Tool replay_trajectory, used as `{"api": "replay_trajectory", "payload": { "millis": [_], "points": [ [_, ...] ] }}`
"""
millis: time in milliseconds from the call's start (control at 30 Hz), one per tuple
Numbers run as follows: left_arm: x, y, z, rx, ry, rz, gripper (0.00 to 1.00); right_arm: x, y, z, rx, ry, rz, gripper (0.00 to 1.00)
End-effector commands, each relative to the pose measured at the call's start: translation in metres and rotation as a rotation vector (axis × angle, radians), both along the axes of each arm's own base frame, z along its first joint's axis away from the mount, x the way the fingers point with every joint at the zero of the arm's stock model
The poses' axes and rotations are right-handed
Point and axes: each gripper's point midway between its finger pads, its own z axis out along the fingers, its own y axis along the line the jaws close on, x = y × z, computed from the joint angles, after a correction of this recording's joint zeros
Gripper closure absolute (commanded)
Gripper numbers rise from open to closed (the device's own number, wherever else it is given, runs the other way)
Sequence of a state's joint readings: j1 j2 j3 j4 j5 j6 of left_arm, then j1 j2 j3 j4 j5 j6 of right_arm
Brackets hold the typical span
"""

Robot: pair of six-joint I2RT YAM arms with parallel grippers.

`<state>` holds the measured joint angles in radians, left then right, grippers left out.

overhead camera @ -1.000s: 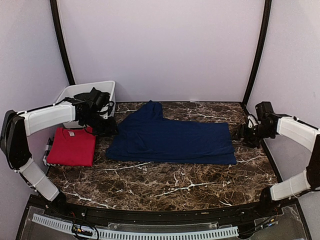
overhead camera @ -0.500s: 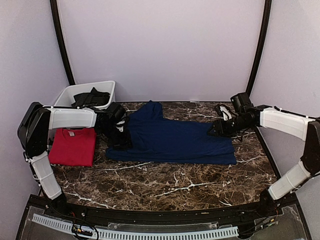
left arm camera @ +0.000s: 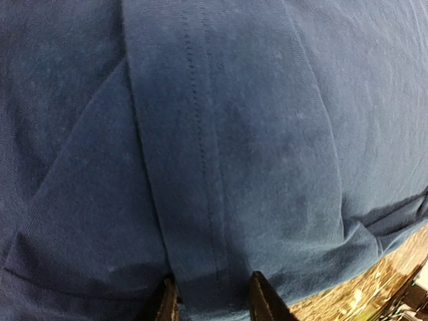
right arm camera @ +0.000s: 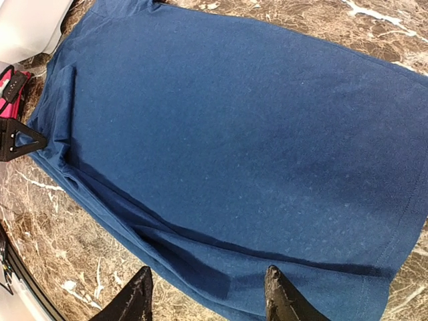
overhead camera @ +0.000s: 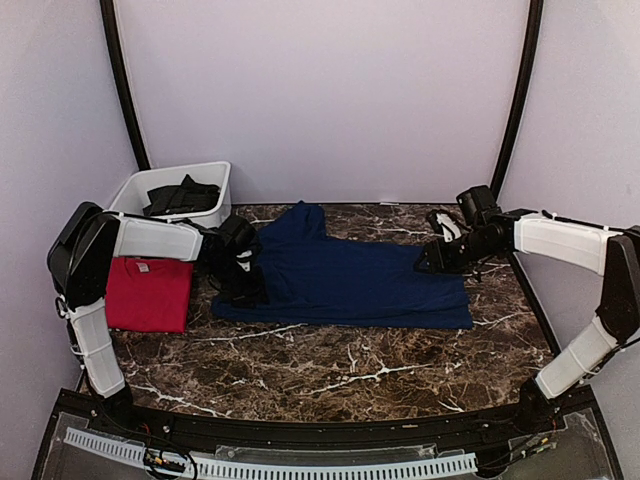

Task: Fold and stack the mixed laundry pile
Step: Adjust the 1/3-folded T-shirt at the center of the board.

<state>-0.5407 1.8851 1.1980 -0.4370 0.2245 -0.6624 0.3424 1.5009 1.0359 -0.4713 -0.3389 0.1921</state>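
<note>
The left arm point(overhead camera: 155, 238) reaches inward with its forearm nearly level. Its wrist is bent downward, the jaws pointing low, and the two fingertips point(left arm camera: 162, 304) are a narrow gap apart. The right arm point(overhead camera: 560, 240) stretches inward too, wrist tipped down, jaws spread wide with dark fingertips point(right arm camera: 137, 294) well apart.

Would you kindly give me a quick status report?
Left pincer open astride hem of navy T-shirt. Right pincer open over its opposite end. Shirt lying flat. Nothing obstructing.
</note>
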Motion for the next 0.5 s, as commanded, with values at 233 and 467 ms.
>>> {"api": "replay_trajectory", "payload": {
  "millis": [233,467],
  "points": [
    [0.022,-0.015,0.036,-0.053,-0.082,-0.001,1.00,0.011,-0.003,0.006,-0.023,-0.046,-0.012,0.48],
    [0.053,-0.039,0.069,-0.132,-0.186,-0.034,1.00,0.015,-0.009,0.008,-0.028,-0.058,-0.026,0.49]
  ]
}}
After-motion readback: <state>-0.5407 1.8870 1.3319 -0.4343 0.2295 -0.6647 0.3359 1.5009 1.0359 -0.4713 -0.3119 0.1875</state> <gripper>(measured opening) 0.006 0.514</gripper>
